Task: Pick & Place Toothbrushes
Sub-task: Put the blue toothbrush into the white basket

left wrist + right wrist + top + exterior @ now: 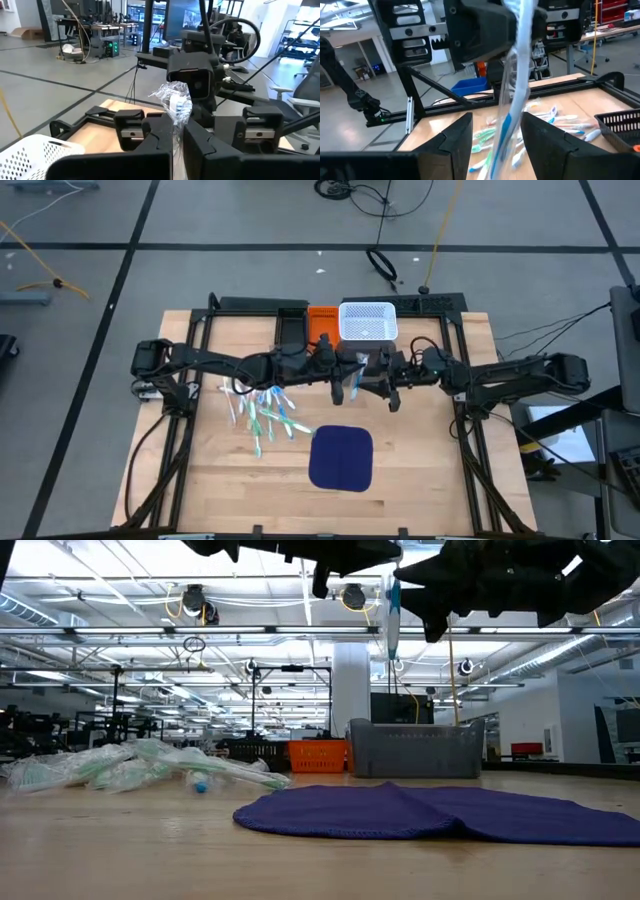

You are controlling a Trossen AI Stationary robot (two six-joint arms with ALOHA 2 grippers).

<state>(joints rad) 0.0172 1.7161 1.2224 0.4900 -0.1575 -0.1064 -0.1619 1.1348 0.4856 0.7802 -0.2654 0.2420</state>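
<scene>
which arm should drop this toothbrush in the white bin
Probably the right. The left gripper holds the wrapped toothbrush shut in its jaws; the right gripper has open jaws around it and sits near the white bin.

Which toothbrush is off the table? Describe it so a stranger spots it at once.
Above the table's middle, near the white basket, the two grippers meet. The wrapped blue-and-white toothbrush hangs upright from the shut left gripper, between the right gripper's fingers. The other toothbrushes lie flat in a pile.

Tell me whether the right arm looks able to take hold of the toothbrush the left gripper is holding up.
Probably yes. The left gripper is shut on the wrapped toothbrush, which hangs between the right gripper's open fingers, with nothing between them.
</scene>
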